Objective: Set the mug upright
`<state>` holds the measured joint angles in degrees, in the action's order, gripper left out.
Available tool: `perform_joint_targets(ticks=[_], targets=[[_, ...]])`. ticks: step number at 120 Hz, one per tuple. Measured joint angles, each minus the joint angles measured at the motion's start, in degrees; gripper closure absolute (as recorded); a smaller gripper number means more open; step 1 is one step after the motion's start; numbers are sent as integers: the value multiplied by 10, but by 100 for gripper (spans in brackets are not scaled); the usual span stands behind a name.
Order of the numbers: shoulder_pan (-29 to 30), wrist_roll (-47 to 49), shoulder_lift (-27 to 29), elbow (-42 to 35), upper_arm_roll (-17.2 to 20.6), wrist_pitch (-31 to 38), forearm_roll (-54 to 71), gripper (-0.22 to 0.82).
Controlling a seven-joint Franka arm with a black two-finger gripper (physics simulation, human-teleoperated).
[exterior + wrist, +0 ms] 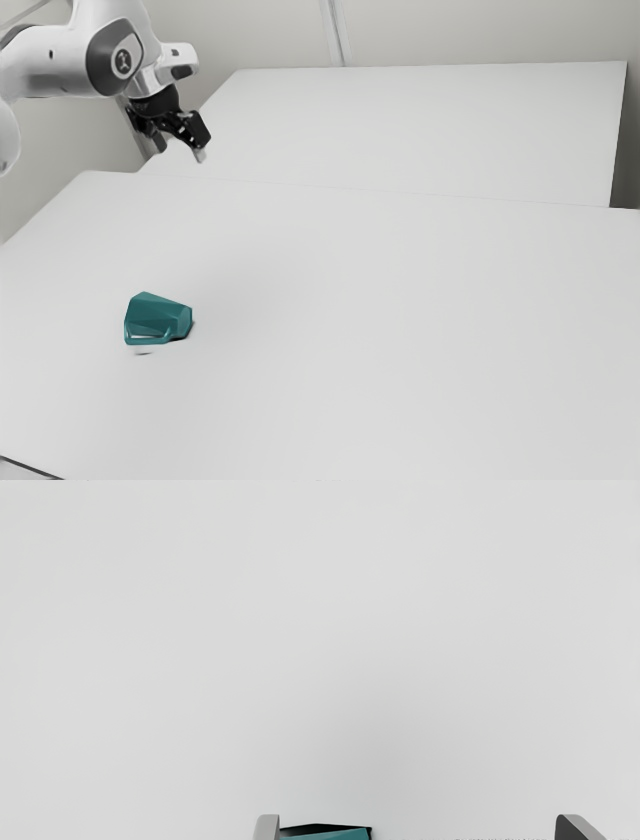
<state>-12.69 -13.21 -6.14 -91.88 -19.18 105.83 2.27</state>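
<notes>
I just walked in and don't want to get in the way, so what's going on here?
A robot arm has its open gripper raised above the white table, holding nothing. The teal mug lies on its side on the tabletop. The job is to set it upright, and that is not done yet; picking it up is probably the next step.

Bright, diffuse light washed the tabletop [400, 350] a pale grey-white. In the wrist view a faint, soft-edged shadow dimmed it; a small dark shadow hugged the mug [157, 314].
</notes>
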Motion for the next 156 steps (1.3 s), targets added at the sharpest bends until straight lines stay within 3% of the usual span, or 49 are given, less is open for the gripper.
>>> perform_joint_targets(ticks=[19,38,44,50,66,74,89,122,156], targets=[[-3,-2,64,-53,-8,-2,-28,0],[-78,-13,45,-76,-134,-49,-154,0],[-63,-21,33,-97,-152,-62,-205,0],[-7,-29,30,-121,-158,-73,-243,0],[230,-48,28,-177,-152,-100,-302,0],[296,-58,11,-187,-150,-113,-321,0],[266,-81,-37,-188,-140,-130,-352,0],[306,-145,-140,-161,-100,-172,-420,0],[305,-189,-176,-157,-85,-190,-518,0]])
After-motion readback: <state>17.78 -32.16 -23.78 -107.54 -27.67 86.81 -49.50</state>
